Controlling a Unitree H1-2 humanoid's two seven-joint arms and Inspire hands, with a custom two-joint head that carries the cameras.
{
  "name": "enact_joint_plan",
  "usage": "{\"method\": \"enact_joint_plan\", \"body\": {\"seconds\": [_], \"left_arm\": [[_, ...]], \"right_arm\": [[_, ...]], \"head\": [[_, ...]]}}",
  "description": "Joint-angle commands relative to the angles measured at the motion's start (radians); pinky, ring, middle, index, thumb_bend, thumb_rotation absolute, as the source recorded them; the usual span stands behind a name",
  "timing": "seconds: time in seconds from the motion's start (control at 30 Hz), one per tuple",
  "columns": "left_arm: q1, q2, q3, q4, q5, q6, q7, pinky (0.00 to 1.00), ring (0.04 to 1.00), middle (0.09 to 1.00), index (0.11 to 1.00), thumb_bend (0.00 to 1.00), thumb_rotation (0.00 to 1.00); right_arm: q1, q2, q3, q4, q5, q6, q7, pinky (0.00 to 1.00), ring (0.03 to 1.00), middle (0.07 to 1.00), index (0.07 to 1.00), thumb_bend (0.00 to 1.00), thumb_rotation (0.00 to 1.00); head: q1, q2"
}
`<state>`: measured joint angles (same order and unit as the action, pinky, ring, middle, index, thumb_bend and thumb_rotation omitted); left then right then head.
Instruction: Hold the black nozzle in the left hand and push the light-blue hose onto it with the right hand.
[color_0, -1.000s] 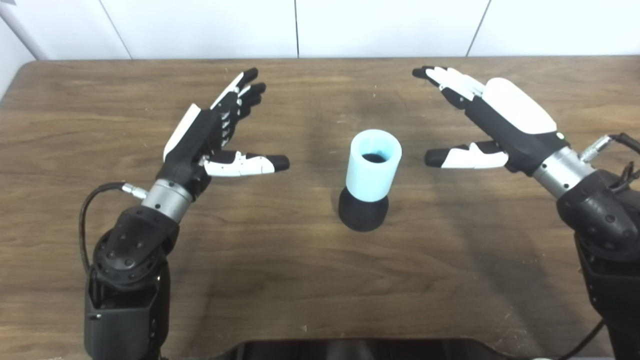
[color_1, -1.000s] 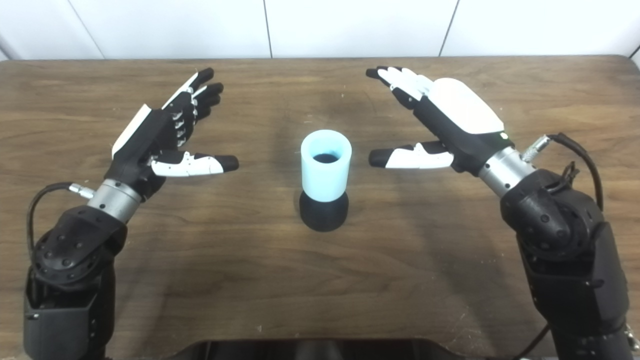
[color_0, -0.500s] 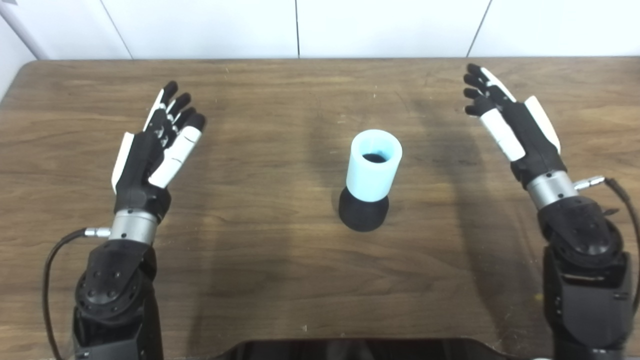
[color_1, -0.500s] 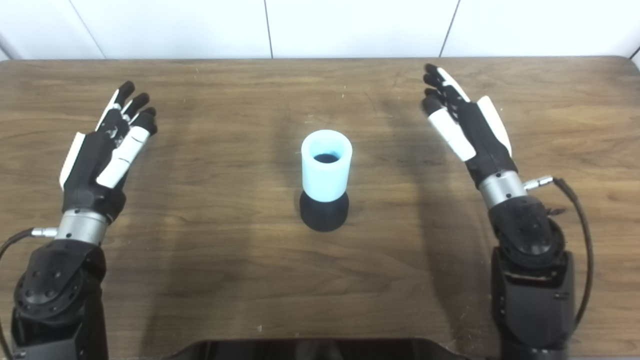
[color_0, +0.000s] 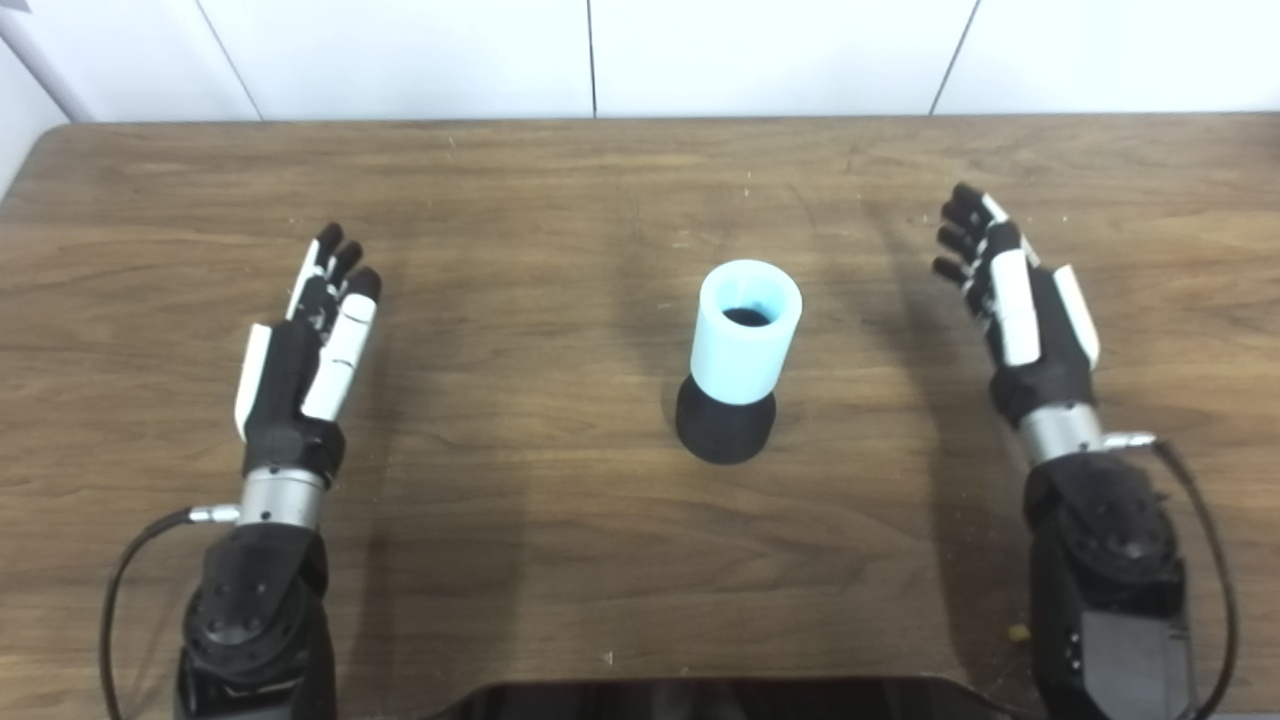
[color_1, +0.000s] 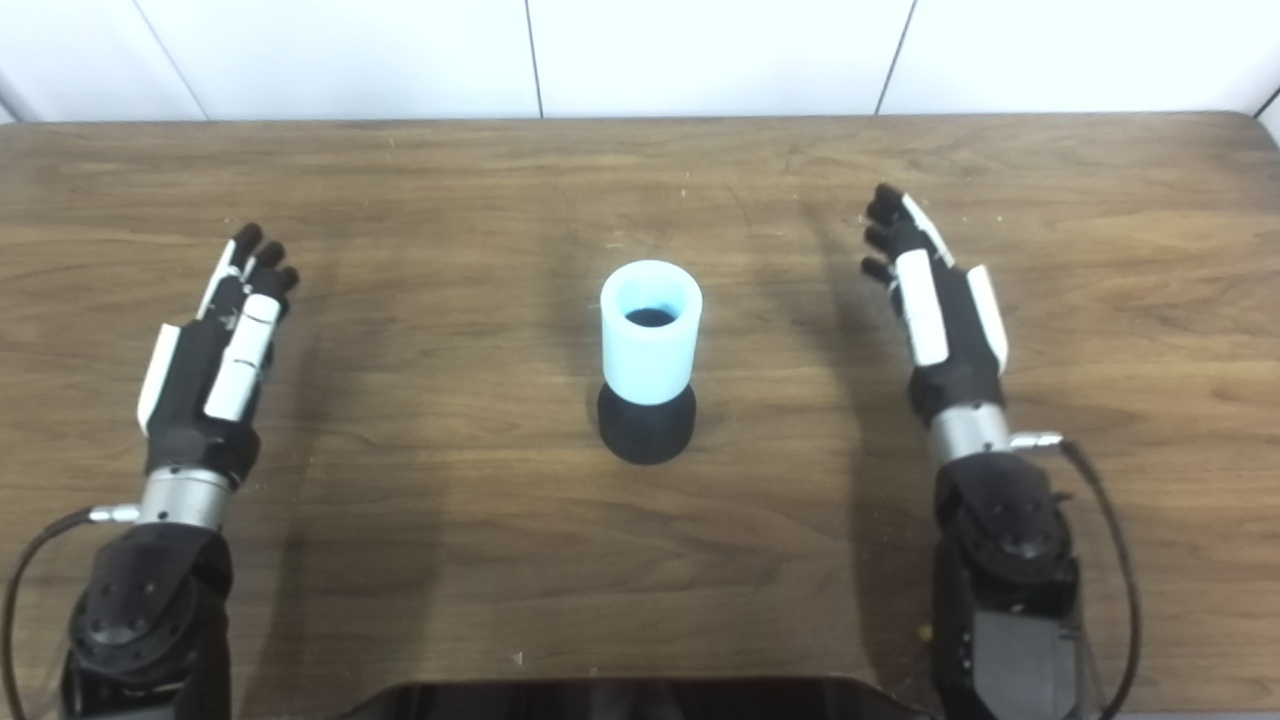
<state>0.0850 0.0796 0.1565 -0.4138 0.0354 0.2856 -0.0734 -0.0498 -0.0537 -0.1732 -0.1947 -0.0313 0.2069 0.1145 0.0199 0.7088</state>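
Light-blue cylindrical hose (color_0: 746, 340) sits seated on the black flared nozzle (color_0: 725, 432) mid-tabletop; left hand (color_0: 305, 355) and right hand (color_0: 1020, 305), fingers extended and empty, best keep clear.

Hose (color_0: 746, 332) atop nozzle (color_0: 725, 432), mid-table (color_0: 560, 560)

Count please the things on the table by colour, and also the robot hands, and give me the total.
Light-blue: 1, the hose, standing on the nozzle.
Black: 1, the nozzle.
Robot hands: 2, the left hand and the right hand, both open and apart from the parts.
Total: 4.
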Motion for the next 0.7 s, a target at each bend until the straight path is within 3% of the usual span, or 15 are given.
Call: {"method": "enact_joint_plan", "body": {"seconds": [0.0, 0.27, 0.43, 0.67], "left_arm": [[-0.005, 0.011, -0.006, -0.003, 0.015, -0.057, 0.019, 0.99, 0.963, 0.972, 0.966, 0.42, 0.75], [0.008, 0.034, -0.031, 0.057, 0.046, -0.122, 0.025, 0.97, 0.961, 0.973, 0.96, 0.43, 0.78], [0.01, 0.026, -0.036, 0.071, 0.053, -0.14, 0.034, 0.97, 0.957, 0.965, 0.961, 0.41, 0.8], [0.026, 0.027, -0.033, 0.075, 0.036, -0.172, 0.031, 0.97, 0.957, 0.964, 0.96, 0.45, 0.82]], "right_arm": [[-0.023, -0.009, 0.002, -0.008, 0.019, -0.077, -0.021, 0.9, 0.933, 0.925, 0.916, 0.48, 1.0], [0.003, -0.017, 0.007, 0.026, 0.044, -0.12, -0.031, 0.9, 0.921, 0.921, 0.917, 0.49, 1.0], [0.013, -0.017, 0.006, 0.046, 0.081, -0.164, -0.036, 0.93, 0.933, 0.934, 0.919, 0.52, 1.0], [0.027, -0.016, 0.007, 0.081, 0.108, -0.221, -0.045, 0.94, 0.939, 0.939, 0.919, 0.53, 1.0]], "head": [[0.001, 0.001], [0.018, -0.07], [0.022, -0.095], [0.037, -0.127]]}}
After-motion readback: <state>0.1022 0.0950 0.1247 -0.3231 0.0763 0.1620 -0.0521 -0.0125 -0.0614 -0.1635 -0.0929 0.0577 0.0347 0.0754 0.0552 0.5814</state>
